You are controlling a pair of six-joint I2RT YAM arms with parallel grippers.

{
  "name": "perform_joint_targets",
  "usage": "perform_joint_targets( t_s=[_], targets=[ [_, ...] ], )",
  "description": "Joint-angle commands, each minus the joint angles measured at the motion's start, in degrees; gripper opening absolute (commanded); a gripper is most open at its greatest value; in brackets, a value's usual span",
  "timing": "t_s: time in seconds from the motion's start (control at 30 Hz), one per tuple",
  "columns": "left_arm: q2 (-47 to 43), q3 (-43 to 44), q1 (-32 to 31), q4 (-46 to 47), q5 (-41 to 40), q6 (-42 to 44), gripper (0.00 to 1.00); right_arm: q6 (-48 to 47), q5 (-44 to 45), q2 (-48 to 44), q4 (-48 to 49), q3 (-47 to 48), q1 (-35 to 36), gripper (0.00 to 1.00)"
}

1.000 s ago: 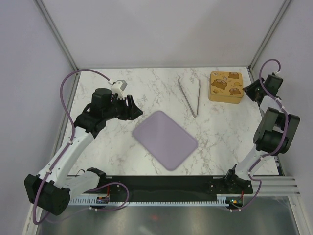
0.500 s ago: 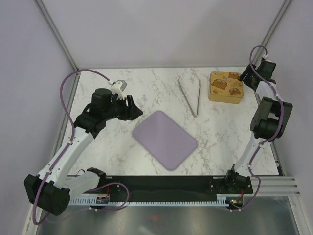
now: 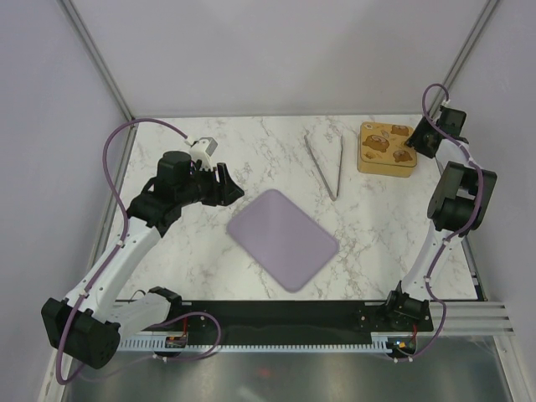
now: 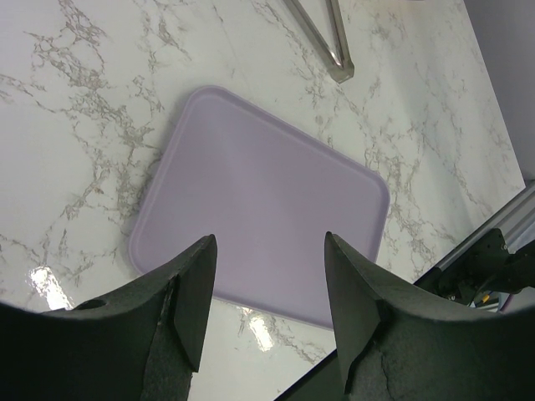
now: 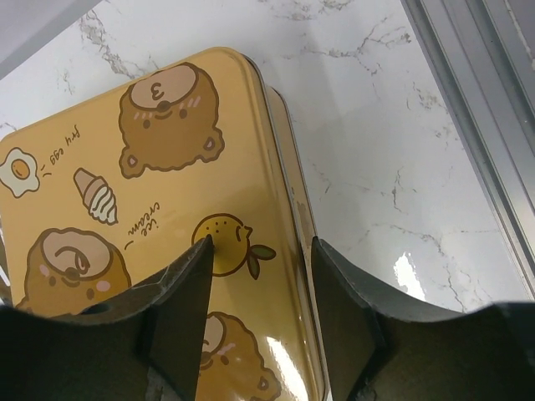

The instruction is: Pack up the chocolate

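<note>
Left wrist view: left claw (image 4: 267, 242) spread wide, empty, hanging near left edge of lilac mat (image 4: 259, 200) on marble table (image 4: 84, 109); tongs (image 4: 322, 38) beyond. Far right: right claw (image 5: 261, 244) also apart, gripping nothing, over right side of shut yellow bear tin (image 5: 150, 159); contact unclear. Chocolate: can't tell where.

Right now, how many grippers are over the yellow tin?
1. The right gripper is over the right side of the yellow tin. The left gripper hangs near the lilac mat instead.
</note>
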Motion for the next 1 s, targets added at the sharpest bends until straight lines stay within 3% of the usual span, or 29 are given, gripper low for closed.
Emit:
perform_joint_targets(
  t_s=[0.0,0.33,0.53,0.77,0.97],
  targets=[
    [-0.2,-0.2,0.4,2.0,-0.9,2.3,0.62,-2.9,3.8,-0.8,-3.6,-1.1,-0.4,0.56],
    [-0.7,-0.1,0.5,2.1,-0.2,2.3,0.62,-9.4,8.4,-7.0,-5.3,-2.9,-0.5,0.58],
    [-0.9,0.1,0.6,2.0,0.0,2.2,0.62,-7.4,8.8,-9.1,-7.8,0.9,0.3,0.63],
    [-1.1,0.1,0.6,2.1,0.1,2.2,0.62,-7.2,15.6,-11.7,-11.2,6.1,8.5,0.63],
    [-1.0,0.0,0.6,2.0,0.3,2.1,0.62,-11.3,20.8,-11.0,-7.7,5.2,18.0,0.54]
  ],
)
